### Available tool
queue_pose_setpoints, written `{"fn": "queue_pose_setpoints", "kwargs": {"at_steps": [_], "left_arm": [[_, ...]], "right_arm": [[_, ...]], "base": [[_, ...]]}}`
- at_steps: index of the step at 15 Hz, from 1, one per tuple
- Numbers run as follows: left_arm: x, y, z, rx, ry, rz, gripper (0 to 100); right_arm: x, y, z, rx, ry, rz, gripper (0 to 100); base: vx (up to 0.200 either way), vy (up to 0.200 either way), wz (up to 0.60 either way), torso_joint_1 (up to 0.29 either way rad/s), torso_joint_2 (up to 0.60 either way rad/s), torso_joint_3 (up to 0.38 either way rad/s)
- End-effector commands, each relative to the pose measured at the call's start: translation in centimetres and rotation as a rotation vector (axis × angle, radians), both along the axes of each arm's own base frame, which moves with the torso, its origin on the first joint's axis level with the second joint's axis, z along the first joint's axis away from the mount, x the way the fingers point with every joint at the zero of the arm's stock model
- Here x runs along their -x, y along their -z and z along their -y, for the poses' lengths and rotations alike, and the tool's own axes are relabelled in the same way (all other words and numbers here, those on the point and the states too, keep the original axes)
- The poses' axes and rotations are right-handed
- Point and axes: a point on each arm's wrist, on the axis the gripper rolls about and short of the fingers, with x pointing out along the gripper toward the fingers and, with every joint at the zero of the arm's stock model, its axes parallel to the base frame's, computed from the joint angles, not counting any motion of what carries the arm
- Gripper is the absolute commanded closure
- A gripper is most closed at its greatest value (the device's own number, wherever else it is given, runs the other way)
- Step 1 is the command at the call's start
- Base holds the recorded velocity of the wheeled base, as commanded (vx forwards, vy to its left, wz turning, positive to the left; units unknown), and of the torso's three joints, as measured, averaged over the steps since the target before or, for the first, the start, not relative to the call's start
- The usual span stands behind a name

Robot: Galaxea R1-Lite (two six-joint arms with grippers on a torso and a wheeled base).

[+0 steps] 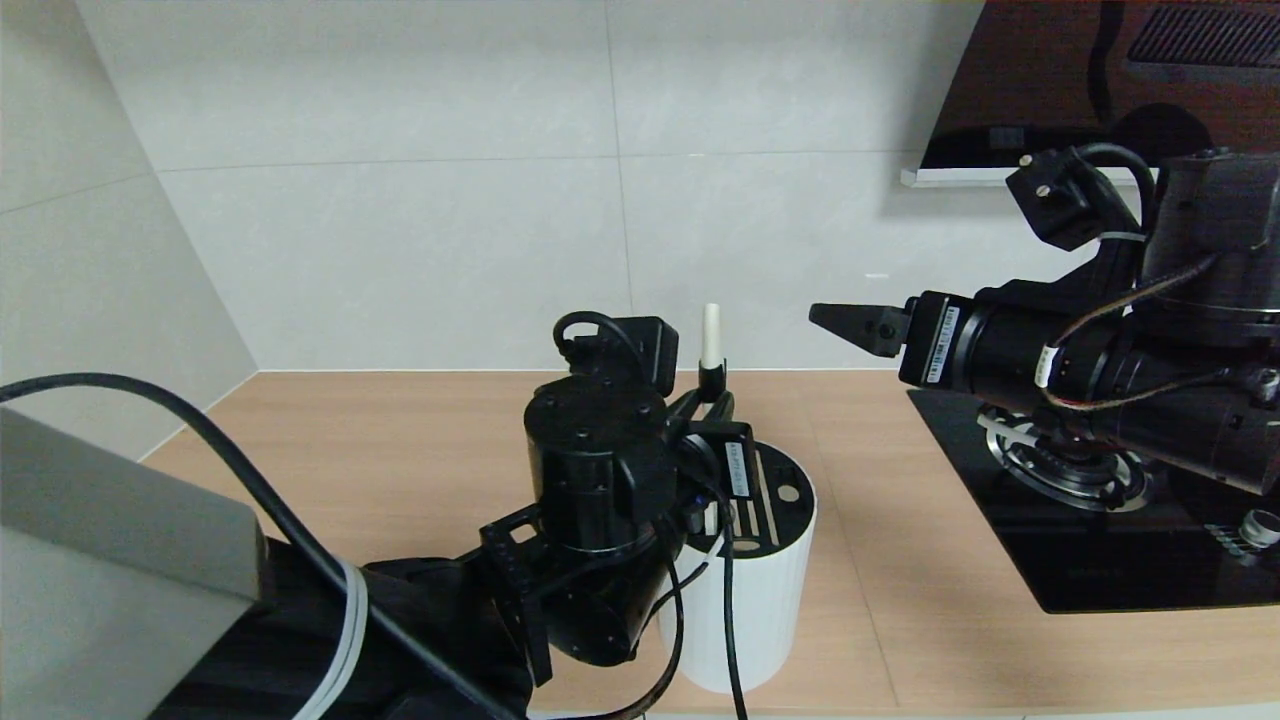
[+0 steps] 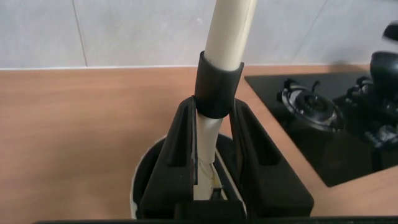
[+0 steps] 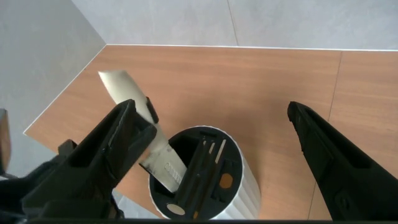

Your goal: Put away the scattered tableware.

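One knife (image 2: 227,37) is what matters here: cream handle, black collar, pinched between the fingers of the left gripper (image 2: 214,127) at and just under that collar. The handle sticks up above the jaws and the blade runs down below them. Directly beneath that gripper stands the white knife holder (image 1: 760,590), its black top cut with slots. In the right wrist view the blade leans, with its lower end down at the holder's top near the rim; whether it already sits inside a slot I can't make out. The right gripper (image 1: 855,325) hangs with its fingers spread wide and nothing between them. It is beside the left one on the cooktop (image 1: 1000,560) side, at about the level of the handle's top.

To my eye the step in hand is lowering the blade into a slot. Doing it well means bringing the knife upright first, so blade and slot line up, then going straight down slowly. A tilted blade would likely bind on the slot's edge or shove the holder across the wooden counter (image 1: 400,450). I'd hold the clamp firm until the collar is close to the black top, then part the fingers and lift straight up so they don't drag the handle. The holder looks tall and light, so the free arm could steady it if it rocks.
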Motion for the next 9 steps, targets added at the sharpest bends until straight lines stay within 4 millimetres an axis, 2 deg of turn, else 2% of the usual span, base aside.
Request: {"fn": "queue_pose_setpoints", "kwargs": {"at_steps": [1, 5, 9], "left_arm": [[-0.1, 0.9, 0.2, -0.012, -0.002, -0.008, 100], [0.1, 2.4, 0.3, -0.024, 0.003, -0.016, 100], [0.4, 2.9, 0.3, -0.04, 0.009, -0.028, 100]], "right_arm": [[0.0, 0.0, 0.0, 0.0, 0.0, 0.0, 0], [-0.1, 0.1, -0.1, 0.002, 0.0, -0.003, 0], [-0.1, 0.2, -0.1, 0.003, 0.0, -0.004, 0]], "base": [[0.0, 0.0, 0.0, 0.0, 0.0, 0.0], [0.0, 0.0, 0.0, 0.0, 0.0, 0.0], [0.0, 0.0, 0.0, 0.0, 0.0, 0.0]]}}
